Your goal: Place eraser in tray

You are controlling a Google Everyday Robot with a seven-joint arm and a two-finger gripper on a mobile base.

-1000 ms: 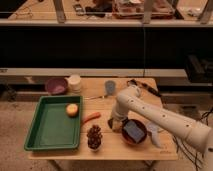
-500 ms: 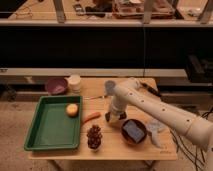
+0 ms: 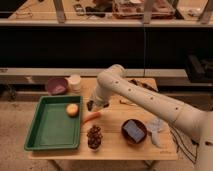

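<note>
My gripper (image 3: 92, 105) hangs well above the wooden table, just right of the green tray's (image 3: 35, 145) right rim and above the carrot. It is shut, and a small dark block between its tips looks like the eraser (image 3: 90, 106). The white arm reaches in from the right and hides the table behind it. The tray lies at the table's left front with a yellow-orange round fruit (image 3: 73, 109) in its far right corner.
An orange carrot (image 3: 91, 117) and a pinecone (image 3: 94, 137) lie just right of the tray. A dark bowl (image 3: 134, 132) holding a blue-grey pad sits front right, beside a crumpled pale wrapper (image 3: 155, 127). A purple bowl (image 3: 56, 85) and a white cup (image 3: 75, 81) stand at the back left.
The gripper has shut and swung left from beside the dark bowl to the tray's right rim, carrying the small dark block with it.
</note>
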